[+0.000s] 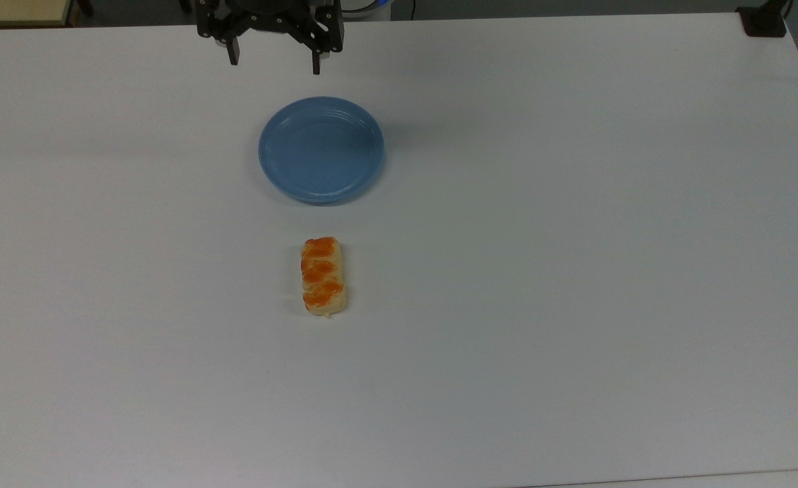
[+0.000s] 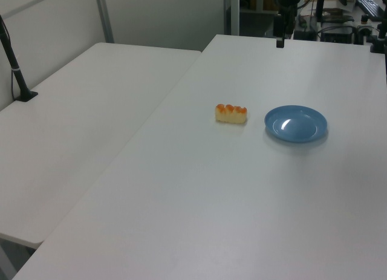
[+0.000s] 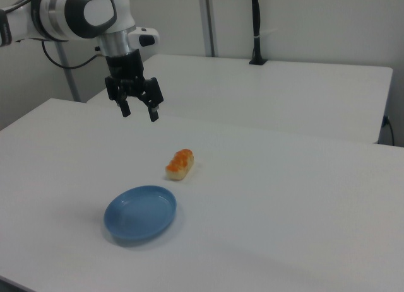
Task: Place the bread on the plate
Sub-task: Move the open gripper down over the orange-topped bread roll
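Here your gripper (image 1: pixel 275 59) hangs wide, empty — reach past the plate (image 1: pixel 321 150) to the bread (image 1: pixel 322 276) next.

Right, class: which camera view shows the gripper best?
The right view: the gripper hangs open, with the arm above it. The top view crops it at the frame's top edge; the left view shows a small dark shape far off.

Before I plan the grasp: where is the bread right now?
In the top view the bread lies on the white table just below the plate, apart from it, with the open gripper above the plate.
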